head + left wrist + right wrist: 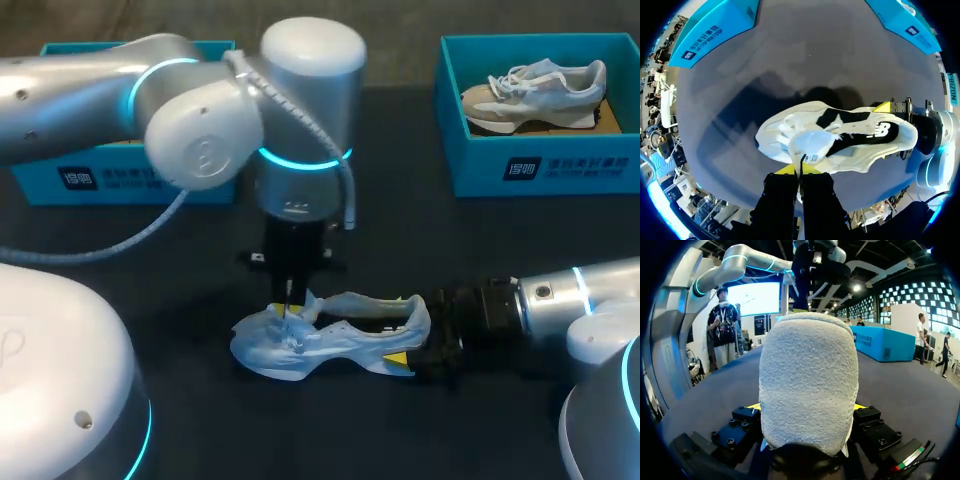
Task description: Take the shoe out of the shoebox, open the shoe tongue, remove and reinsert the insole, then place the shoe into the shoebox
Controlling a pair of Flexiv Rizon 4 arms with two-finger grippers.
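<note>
Dark table (420, 240). Two blue shoeboxes at far edge: left shoebox (90, 180) behind left arm, right shoebox (540, 165) holding second shoe (535, 92). White shoe (340, 345) out on table, mid-front. Right gripper (415, 338) clamps heel from both sides. Left gripper (288, 305) above it, fingers nearly together, apparently pinching tongue (810, 145).

White shoe (330, 335) stands on its sole at lower centre, toe pointing left. Teal shoebox (110, 175) stands at upper left.
</note>
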